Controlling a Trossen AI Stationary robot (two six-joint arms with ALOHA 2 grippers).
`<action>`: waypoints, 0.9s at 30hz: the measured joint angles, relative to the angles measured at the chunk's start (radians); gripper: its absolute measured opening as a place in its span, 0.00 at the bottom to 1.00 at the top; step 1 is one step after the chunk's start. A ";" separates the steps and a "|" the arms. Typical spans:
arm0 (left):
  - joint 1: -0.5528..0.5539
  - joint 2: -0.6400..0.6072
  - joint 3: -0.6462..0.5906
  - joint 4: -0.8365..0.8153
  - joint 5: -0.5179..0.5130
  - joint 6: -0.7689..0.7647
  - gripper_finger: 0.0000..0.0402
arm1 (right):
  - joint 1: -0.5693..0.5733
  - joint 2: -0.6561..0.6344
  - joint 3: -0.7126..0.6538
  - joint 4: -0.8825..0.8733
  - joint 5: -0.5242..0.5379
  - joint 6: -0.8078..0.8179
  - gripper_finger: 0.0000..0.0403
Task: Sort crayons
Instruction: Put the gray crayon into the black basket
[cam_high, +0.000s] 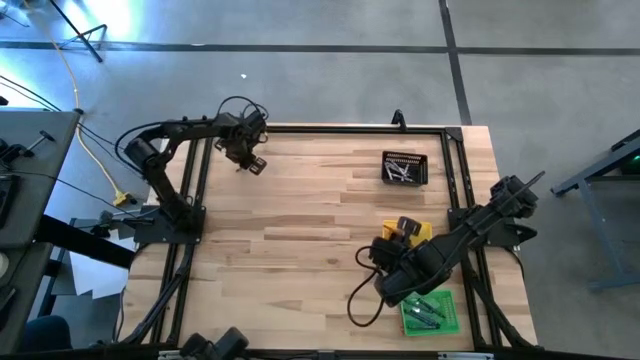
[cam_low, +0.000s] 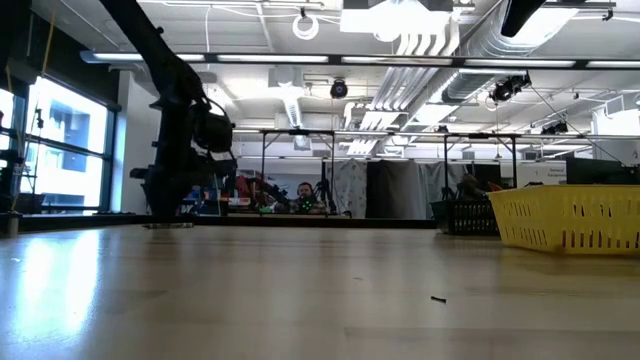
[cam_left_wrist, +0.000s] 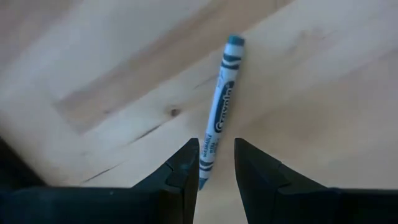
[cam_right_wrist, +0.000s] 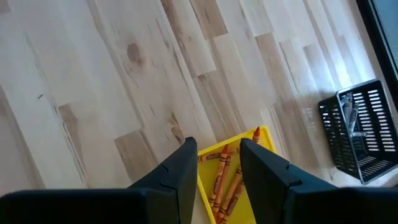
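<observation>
Left gripper (cam_left_wrist: 216, 163) at the table's (cam_high: 300, 210) far-left corner, fingers parted around a teal crayon (cam_left_wrist: 221, 106) — right gripper (cam_right_wrist: 217, 163) released over the yellow tray (cam_right_wrist: 208, 186), orange crayons (cam_right_wrist: 222, 180) inside

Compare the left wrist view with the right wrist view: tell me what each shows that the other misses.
Left wrist only: a single teal crayon lying on bare wood, one end reaching between the open left gripper fingers.

Right wrist only: the yellow tray holding orange crayons, seen past the open right gripper, and the black tray with grey crayons.

Both: the wooden table and each arm's own dark fingers.
</observation>
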 joint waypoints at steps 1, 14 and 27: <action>0.000 0.015 0.000 0.000 0.006 0.001 0.22 | -0.004 0.000 0.000 0.000 -0.001 -0.009 0.28; -0.010 0.106 0.024 -0.026 0.015 0.025 0.18 | -0.031 0.000 0.000 -0.007 -0.008 -0.018 0.28; -0.019 0.078 0.028 -0.060 0.024 -0.028 0.01 | -0.030 0.000 0.000 -0.015 -0.031 -0.018 0.28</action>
